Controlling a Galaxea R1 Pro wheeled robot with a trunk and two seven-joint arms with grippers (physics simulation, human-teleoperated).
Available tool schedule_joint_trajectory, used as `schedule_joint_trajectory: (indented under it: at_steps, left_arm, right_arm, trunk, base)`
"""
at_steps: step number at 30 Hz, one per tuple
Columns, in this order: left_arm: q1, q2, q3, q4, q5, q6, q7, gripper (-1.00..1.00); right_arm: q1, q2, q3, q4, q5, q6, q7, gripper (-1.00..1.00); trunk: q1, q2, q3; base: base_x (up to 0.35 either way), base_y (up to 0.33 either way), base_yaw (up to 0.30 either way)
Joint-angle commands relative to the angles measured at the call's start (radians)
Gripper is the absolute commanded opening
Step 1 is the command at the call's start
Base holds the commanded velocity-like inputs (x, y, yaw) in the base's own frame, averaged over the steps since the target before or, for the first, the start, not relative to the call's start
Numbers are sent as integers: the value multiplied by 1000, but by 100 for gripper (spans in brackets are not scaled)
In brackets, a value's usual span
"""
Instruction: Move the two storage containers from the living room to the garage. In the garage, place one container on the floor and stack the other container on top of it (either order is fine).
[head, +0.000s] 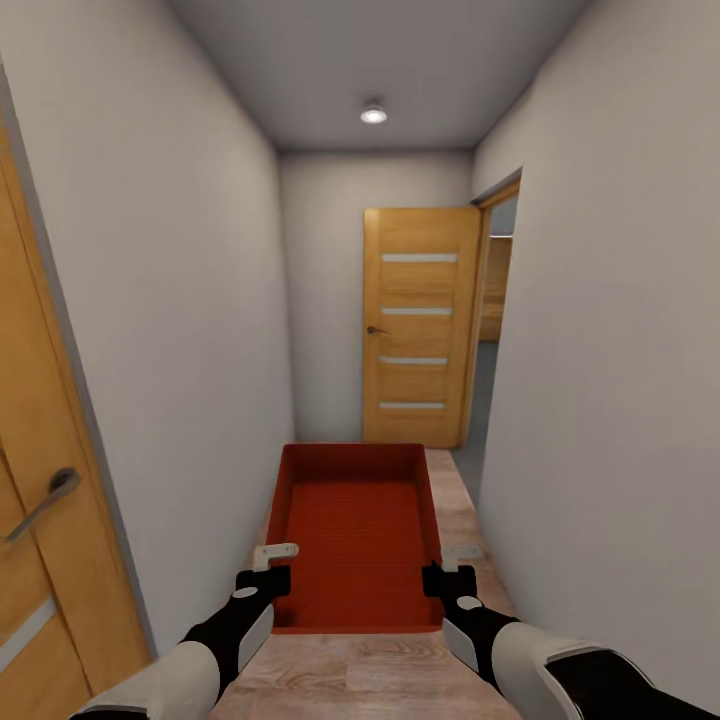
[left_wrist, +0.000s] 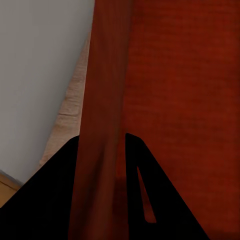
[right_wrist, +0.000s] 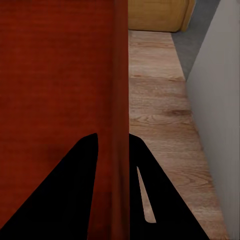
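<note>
I hold one red-orange storage container (head: 357, 530) in front of me, level and above the wood-plank hallway floor (head: 470, 510). My left gripper (head: 266, 570) is shut on its left wall and my right gripper (head: 447, 572) is shut on its right wall. The left wrist view has the container's wall (left_wrist: 102, 125) between two black fingers (left_wrist: 150, 195). In the right wrist view the opposite wall (right_wrist: 120, 100) sits between the black fingers (right_wrist: 150, 195) the same way. The box is open-topped and empty.
I am in a narrow hallway with pale walls. An orange-brown door (head: 420, 325) stands open at the far end, beside a doorway (head: 495, 330) on the right showing a grey floor beyond. Another wooden door with a lever handle (head: 45, 500) is close on my left.
</note>
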Motion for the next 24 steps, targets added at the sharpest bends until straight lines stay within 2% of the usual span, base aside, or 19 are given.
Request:
schedule_joint_trajectory:
  at_steps: [1, 24]
  left_arm:
    - [1, 14, -3, 3, 8, -2, 7, -100]
    - [1, 14, -3, 3, 8, -2, 7, -100]
  right_arm:
    - [-2, 1, -39, -51, 32, -1, 9, -100]
    - [-2, 1, -39, -51, 32, 1, 9, -100]
  trunk:
    - [1, -1, 0]
    - [1, -1, 0]
  base:
    - [321, 0, 0]
    - [321, 0, 0]
